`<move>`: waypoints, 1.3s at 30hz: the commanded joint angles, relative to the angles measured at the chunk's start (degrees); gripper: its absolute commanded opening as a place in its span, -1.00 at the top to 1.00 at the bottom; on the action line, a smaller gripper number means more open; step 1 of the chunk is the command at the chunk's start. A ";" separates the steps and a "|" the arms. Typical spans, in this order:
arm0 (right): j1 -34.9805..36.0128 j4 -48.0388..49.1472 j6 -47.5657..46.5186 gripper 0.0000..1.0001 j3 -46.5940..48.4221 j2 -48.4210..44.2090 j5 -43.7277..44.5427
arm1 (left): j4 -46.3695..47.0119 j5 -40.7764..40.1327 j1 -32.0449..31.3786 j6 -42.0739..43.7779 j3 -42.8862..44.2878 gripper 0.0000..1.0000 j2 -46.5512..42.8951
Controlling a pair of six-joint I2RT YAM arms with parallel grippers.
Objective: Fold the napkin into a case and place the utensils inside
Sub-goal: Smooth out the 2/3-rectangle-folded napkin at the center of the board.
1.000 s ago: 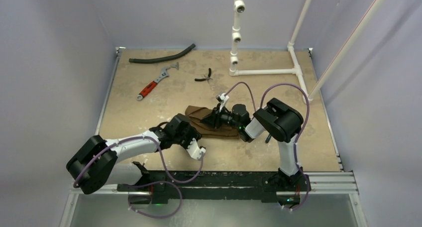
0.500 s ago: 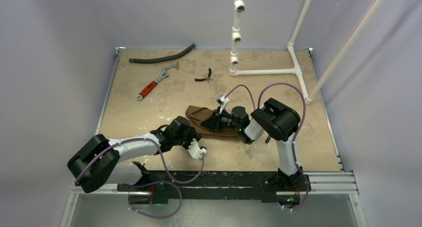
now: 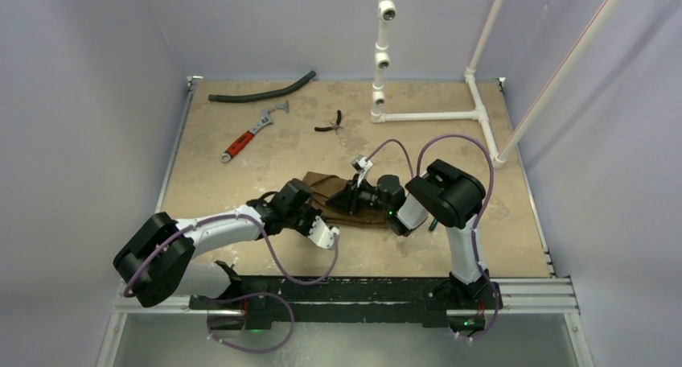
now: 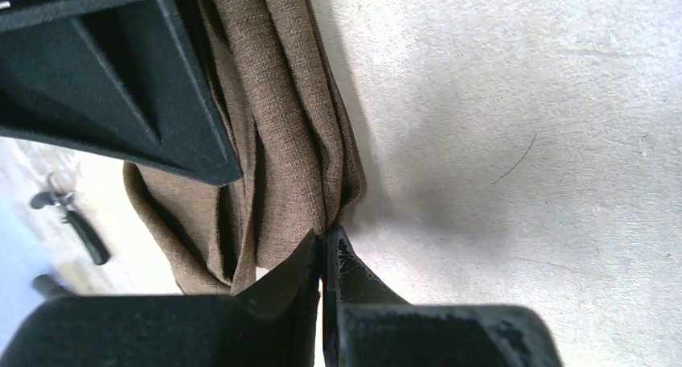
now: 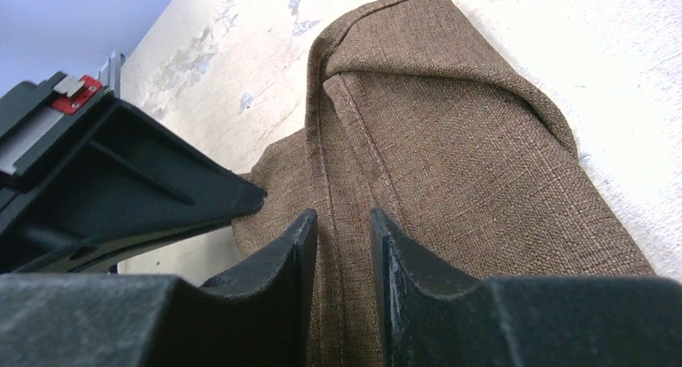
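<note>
Now left fingers (image 4: 273,303) pinch napkin (image 4: 281,101) edge.

Left arm (image 3: 217,232) lay low, stretched forward and to its right, wrist close to the table. Left gripper (image 4: 323,242): jaws closed tip to tip, pinching the edge of the napkin (image 4: 281,125). Right arm (image 3: 450,196) stood elbow-up, forearm folded back toward the left. Right gripper (image 5: 342,222): jaws narrowly parted, tips down at the napkin. Grippers sat just beside each other.
</note>
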 commanded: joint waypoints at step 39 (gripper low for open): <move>28.25 37.34 -46.59 -0.96 -19.97 -9.37 34.94 | -26.28 16.12 5.47 -4.02 12.91 1.00 3.41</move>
